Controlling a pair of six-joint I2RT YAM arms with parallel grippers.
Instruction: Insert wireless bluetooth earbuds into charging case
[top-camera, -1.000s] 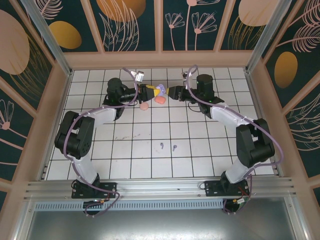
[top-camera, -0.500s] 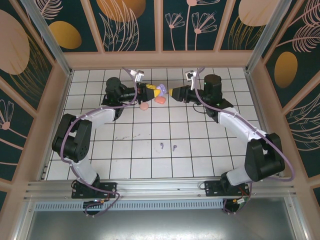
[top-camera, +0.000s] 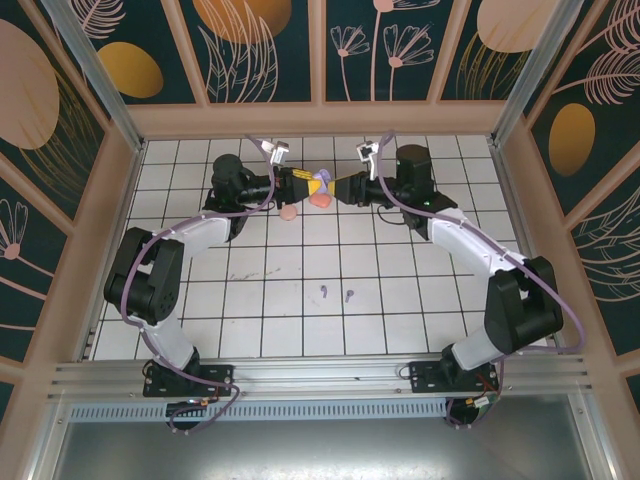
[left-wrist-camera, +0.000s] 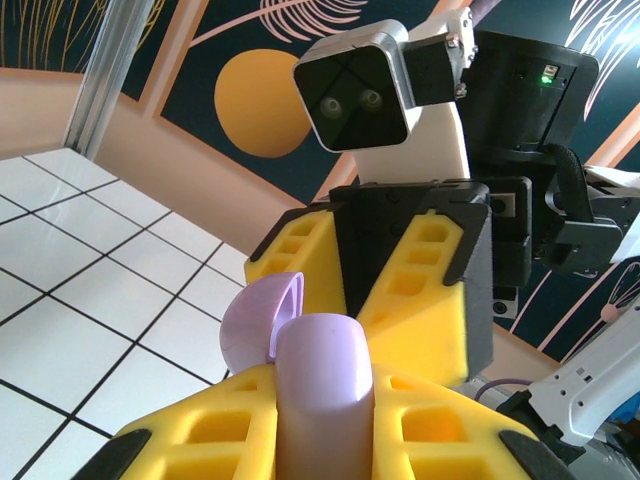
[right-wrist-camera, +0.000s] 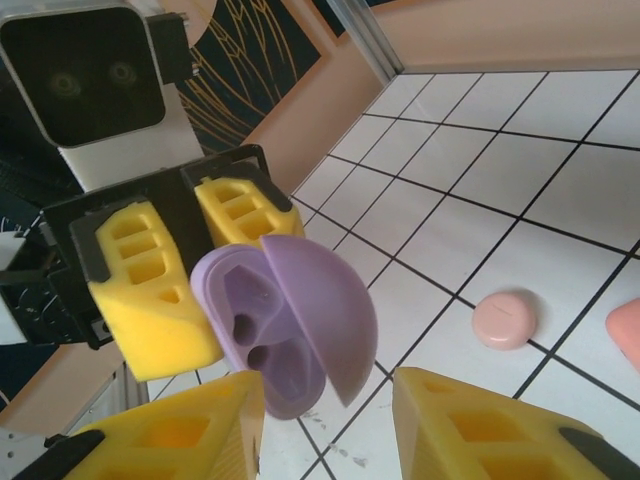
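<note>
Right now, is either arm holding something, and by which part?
The left tool clamps the purple case by its lower half, its lid open. The right tool is open, holding nothing.

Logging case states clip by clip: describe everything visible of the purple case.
The purple case is small, rounded, matte plastic by the look. It is hinged open, showing two sockets that look empty. The left gripper pinches it above the table, opening toward the right gripper, whose open fingers flank it; contact unclear.
</note>
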